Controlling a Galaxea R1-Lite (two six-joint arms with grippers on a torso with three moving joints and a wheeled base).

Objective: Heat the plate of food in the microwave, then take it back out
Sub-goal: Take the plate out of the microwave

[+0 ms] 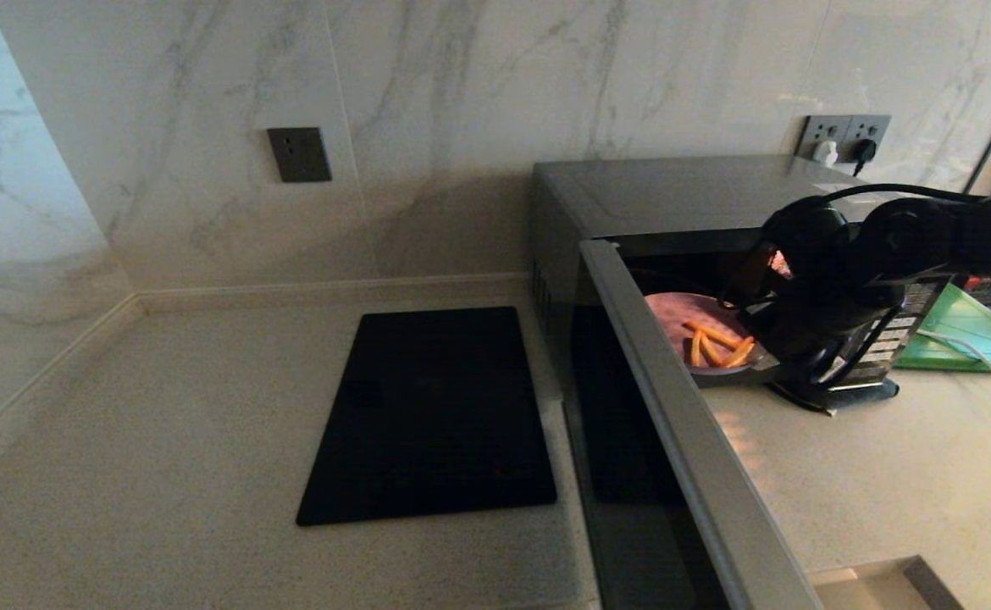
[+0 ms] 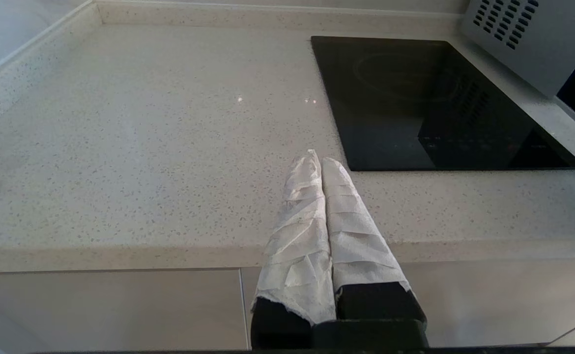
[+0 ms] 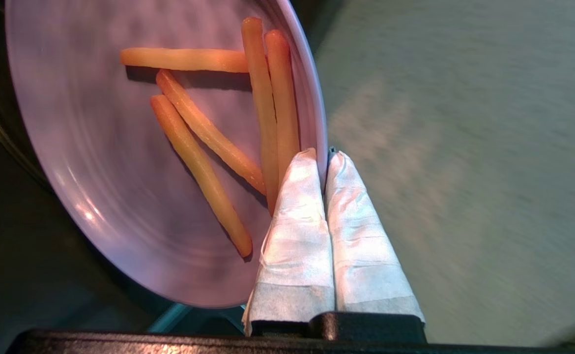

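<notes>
No brand, label, number or sign is showing legibly anywhere; the markings on the microwave's (image 1: 597, 203) button panel (image 1: 889, 335) are appearing too small to read.

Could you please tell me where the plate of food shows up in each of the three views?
Head view: plate of food sits in the microwave doorway, by the right gripper.
Left wrist view: absent.
Right wrist view: plate, rim pinched by the gripper.
Shared landmark: fries.
</notes>
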